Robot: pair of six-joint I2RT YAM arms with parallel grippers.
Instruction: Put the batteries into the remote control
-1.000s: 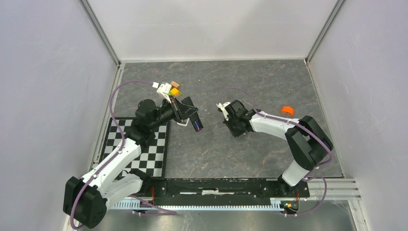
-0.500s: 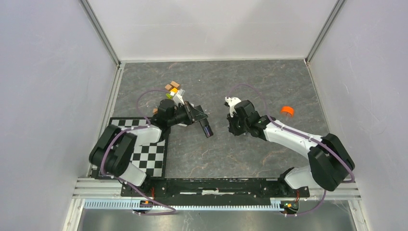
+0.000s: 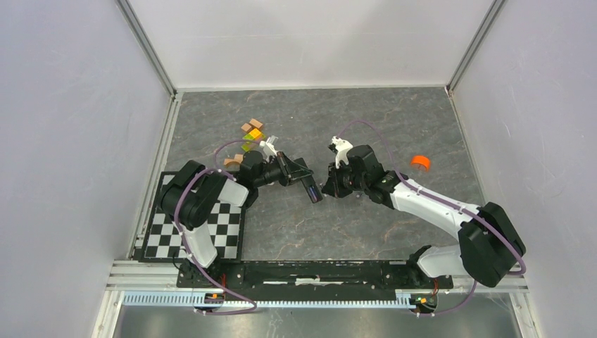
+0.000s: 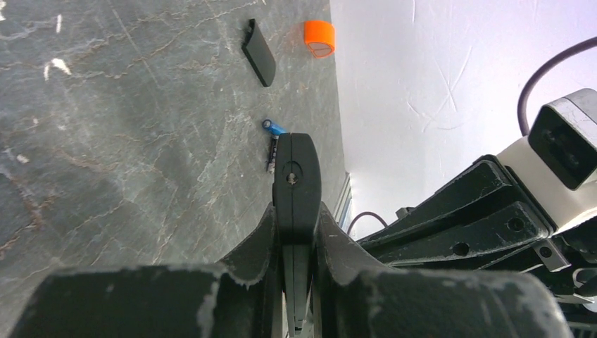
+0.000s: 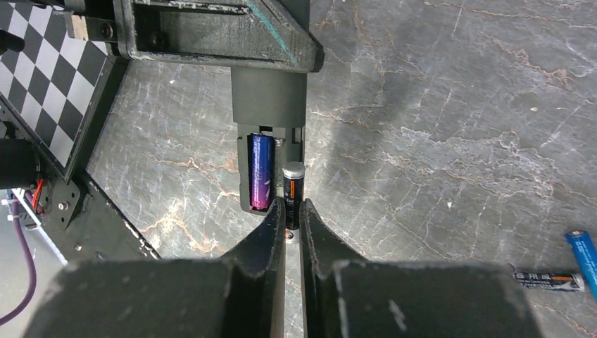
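My left gripper [image 3: 301, 177] is shut on the remote control [image 3: 310, 189], which here is dark grey, and holds it on edge with its battery bay open. In the left wrist view the remote [image 4: 296, 176] sits between the fingers. A purple battery [image 5: 260, 172] lies in one slot of the remote [image 5: 268, 98]. My right gripper [image 5: 291, 208] is shut on a black battery with an orange mark [image 5: 293, 184], its tip at the second slot. The right gripper [image 3: 331, 186] meets the remote at mid-table. A blue battery [image 5: 583, 255] and another black one [image 5: 549, 280] lie loose on the table.
An orange round cap [image 3: 421, 162] lies to the right. A slim black bar [image 4: 259, 62] lies near the cap [image 4: 319, 38]. Small coloured blocks [image 3: 250, 134] sit behind the left arm. A checkerboard mat [image 3: 211, 236] lies at the left front.
My left arm has swung down and toward the centre, carrying the remote right and nearer. My right gripper has moved left with its battery up to the remote's open bay.
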